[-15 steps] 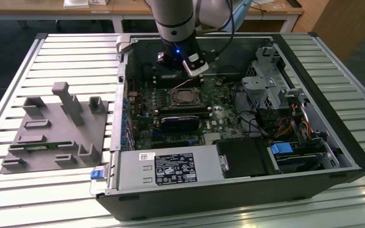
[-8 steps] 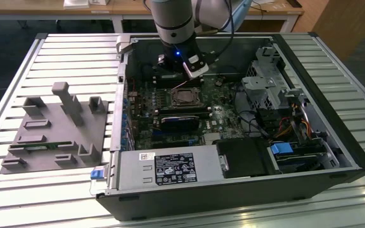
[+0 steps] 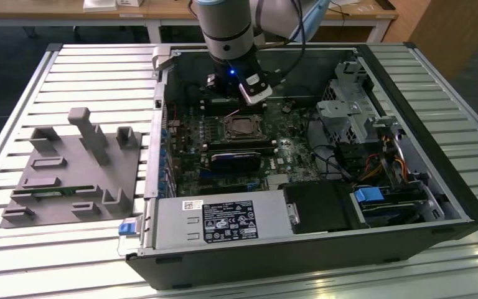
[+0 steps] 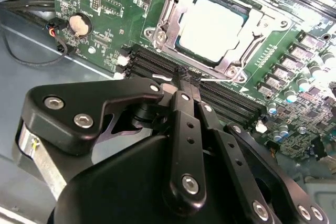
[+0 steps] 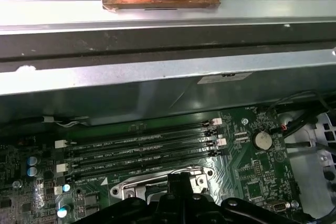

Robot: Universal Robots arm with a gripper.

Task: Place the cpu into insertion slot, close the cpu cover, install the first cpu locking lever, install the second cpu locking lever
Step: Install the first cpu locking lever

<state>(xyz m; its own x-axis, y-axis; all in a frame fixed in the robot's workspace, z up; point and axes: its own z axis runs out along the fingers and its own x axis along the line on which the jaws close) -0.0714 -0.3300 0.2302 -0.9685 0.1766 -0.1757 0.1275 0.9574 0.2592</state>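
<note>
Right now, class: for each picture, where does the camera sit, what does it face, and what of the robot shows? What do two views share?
Exterior view: high up, looking down into the open computer case on the slatted table; the arm reaches in.
Second wrist view: on the wrist, facing past the gripper to the cpu.
First wrist view: on the wrist, facing past the gripper to the memory slots and case wall.
Shared: both wrist views show the gripper, memory slots and round battery.
</note>
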